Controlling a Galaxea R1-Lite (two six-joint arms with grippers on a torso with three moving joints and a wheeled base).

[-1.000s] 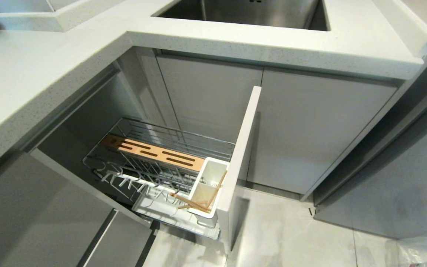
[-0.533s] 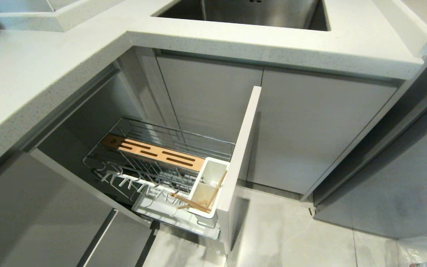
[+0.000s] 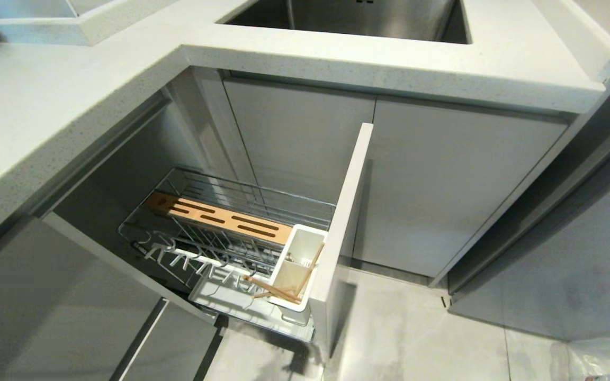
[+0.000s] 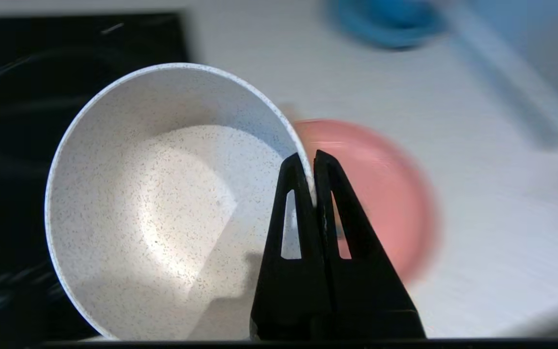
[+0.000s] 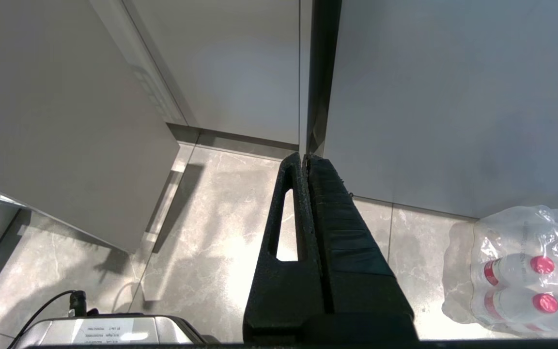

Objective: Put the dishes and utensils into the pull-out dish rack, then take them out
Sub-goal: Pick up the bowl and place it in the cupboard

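Wooden chopsticks (image 3: 278, 290) already stand in the pull-out dish rack (image 3: 220, 233), while the left gripper (image 4: 314, 160), pinched on the cream bowl (image 4: 162, 203) rim, holds it over the counter, not yet racked.

Pink bowl (image 4: 380, 194) and blue plate (image 4: 385, 22) on the pale countertop (image 3: 45, 106); wrapped bottle pack (image 5: 521, 271) on the tiled floor (image 5: 211, 232).

- Neither arm shows in the head view
- pink bowl (image 4: 385, 194) is blurred in the left wrist view, partly behind the left gripper (image 4: 314, 160)
- blue dish (image 4: 385, 22) is blurred, cut by the frame edge
- chopsticks (image 3: 278, 288) partly hidden inside the utensil cup (image 3: 297, 270)
- bottle pack (image 5: 521, 271) cut off at the edge
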